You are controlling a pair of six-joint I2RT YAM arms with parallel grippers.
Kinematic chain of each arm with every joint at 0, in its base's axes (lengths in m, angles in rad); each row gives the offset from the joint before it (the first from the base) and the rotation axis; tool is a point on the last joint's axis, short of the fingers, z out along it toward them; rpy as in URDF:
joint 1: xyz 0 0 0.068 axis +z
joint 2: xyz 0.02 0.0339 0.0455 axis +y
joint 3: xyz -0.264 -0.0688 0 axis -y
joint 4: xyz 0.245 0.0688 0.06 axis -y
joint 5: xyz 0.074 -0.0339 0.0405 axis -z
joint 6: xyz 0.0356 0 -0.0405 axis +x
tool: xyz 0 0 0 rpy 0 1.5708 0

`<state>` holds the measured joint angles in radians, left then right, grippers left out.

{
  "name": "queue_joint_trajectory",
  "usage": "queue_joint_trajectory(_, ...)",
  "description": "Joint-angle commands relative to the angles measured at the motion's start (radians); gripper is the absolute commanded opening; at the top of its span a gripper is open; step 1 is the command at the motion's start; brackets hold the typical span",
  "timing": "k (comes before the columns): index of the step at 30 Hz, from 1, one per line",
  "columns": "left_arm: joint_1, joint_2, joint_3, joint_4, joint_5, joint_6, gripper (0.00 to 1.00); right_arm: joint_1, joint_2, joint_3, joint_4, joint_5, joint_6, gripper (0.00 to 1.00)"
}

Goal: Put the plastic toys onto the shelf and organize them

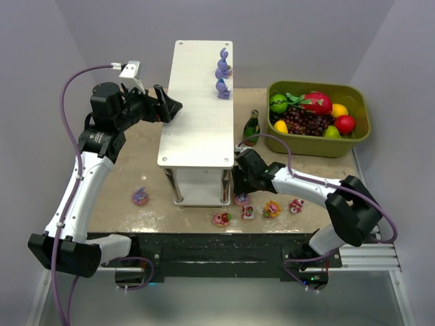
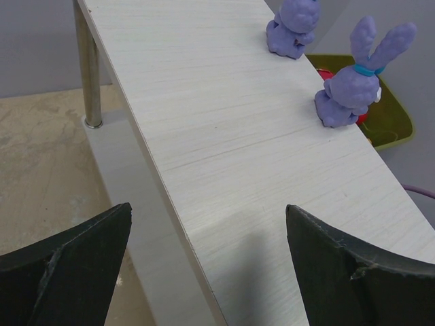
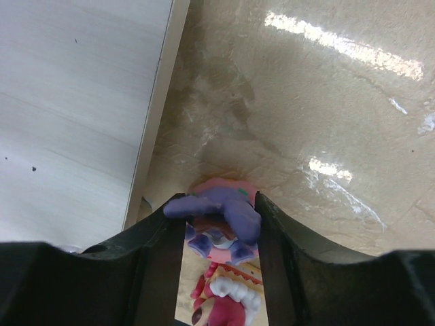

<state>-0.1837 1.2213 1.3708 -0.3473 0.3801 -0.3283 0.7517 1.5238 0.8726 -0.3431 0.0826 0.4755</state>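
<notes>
Top external view, from the left: we see a small purple-and-pink toy [image 1: 141, 197] alone on the tabletop [image 1: 129, 163]. Next comes the left gripper [image 1: 168, 105], jaws spread wide and holding nothing, level with the left edge of the shelf [image 1: 197, 129]. An upright bunny [image 1: 223, 66] and a second bunny [image 1: 223, 88] stand along the shelf's far right edge. By the shelf's near right leg the right gripper [image 3: 219, 200] points down with narrow jaws, a finger against each side of the pinched bunny [image 3: 228, 216]. That one rests on its pink base on the tabletop, ears reaching left across the gap. The right arm is plainly nearer. A row of small pieces [image 1: 272, 209] lies further right. We can read no label or writing.
</notes>
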Motion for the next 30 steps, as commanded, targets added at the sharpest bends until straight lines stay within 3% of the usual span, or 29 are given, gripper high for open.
queue_joint_trajectory(1,0.006,0.001,0.033,0.007,-0.003,0.018,1.00,-0.002,-0.001,-0.018,0.062,0.029,0.011,0.37)
queue_joint_trajectory(5,0.006,-0.005,0.033,0.007,-0.003,0.021,1.00,-0.002,-0.025,0.037,0.020,0.136,0.008,0.07)
queue_joint_trajectory(7,0.006,-0.006,0.034,0.007,-0.004,0.025,1.00,-0.005,-0.045,0.092,-0.031,0.198,-0.005,0.01)
queue_joint_trajectory(13,0.006,-0.011,0.033,0.005,-0.006,0.026,0.99,-0.063,-0.108,0.332,-0.170,0.371,-0.047,0.00)
queue_joint_trajectory(22,0.006,-0.025,0.037,-0.002,-0.012,0.029,1.00,-0.140,-0.110,0.831,-0.348,0.447,-0.167,0.00)
queue_joint_trajectory(25,0.006,-0.029,0.036,-0.005,-0.015,0.032,0.99,-0.140,-0.113,0.948,-0.366,0.386,-0.237,0.00)
queue_joint_trajectory(29,0.006,-0.032,0.037,-0.007,-0.014,0.032,0.99,-0.140,-0.109,1.075,-0.395,0.157,-0.372,0.00)
queue_joint_trajectory(30,0.007,-0.029,0.039,-0.005,-0.012,0.032,1.00,-0.140,-0.106,1.098,-0.407,0.041,-0.388,0.00)
